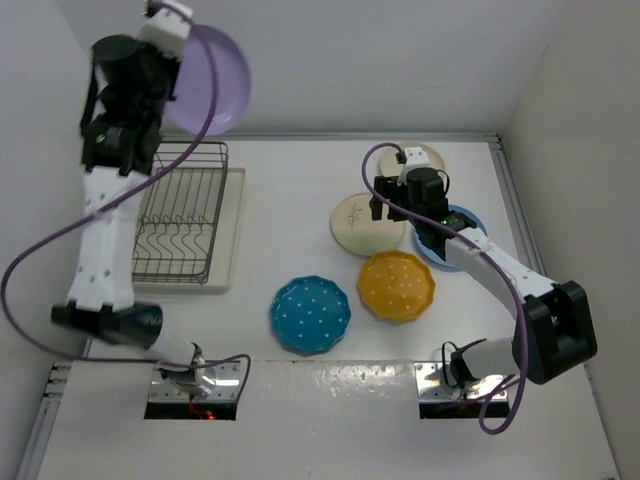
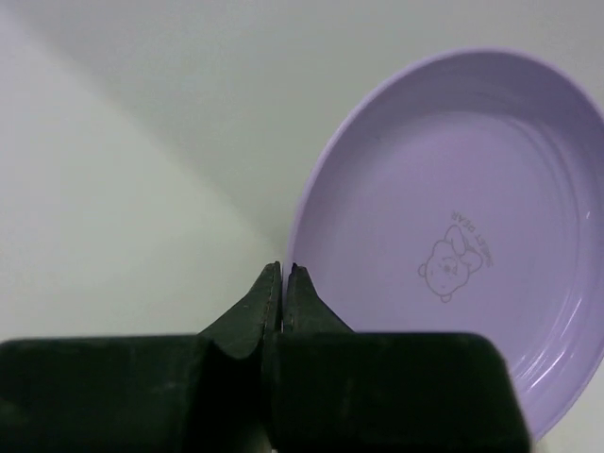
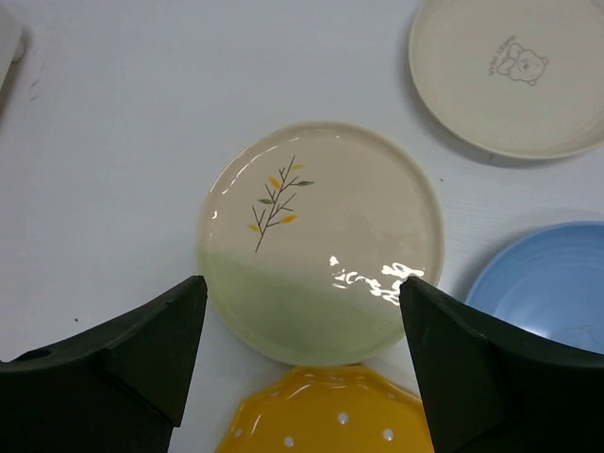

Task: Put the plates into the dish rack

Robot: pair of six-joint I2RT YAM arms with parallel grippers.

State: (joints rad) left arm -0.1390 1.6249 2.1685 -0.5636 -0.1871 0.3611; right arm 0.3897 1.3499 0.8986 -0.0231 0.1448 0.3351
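Observation:
My left gripper is raised high above the far end of the dish rack, which holds no plates. It is shut on the rim of the purple plate, and its closed fingers pinch the plate's left edge. My right gripper is open and empty, hovering over the cream-green sprig plate, with the plate showing between the spread tips of the gripper. The cream plate, light blue plate, orange-yellow dotted plate and scalloped teal plate lie flat on the table.
The rack stands on a cream drip tray at the left of the table. White walls close in the back and both sides. The orange-yellow plate nearly touches the sprig plate's near edge.

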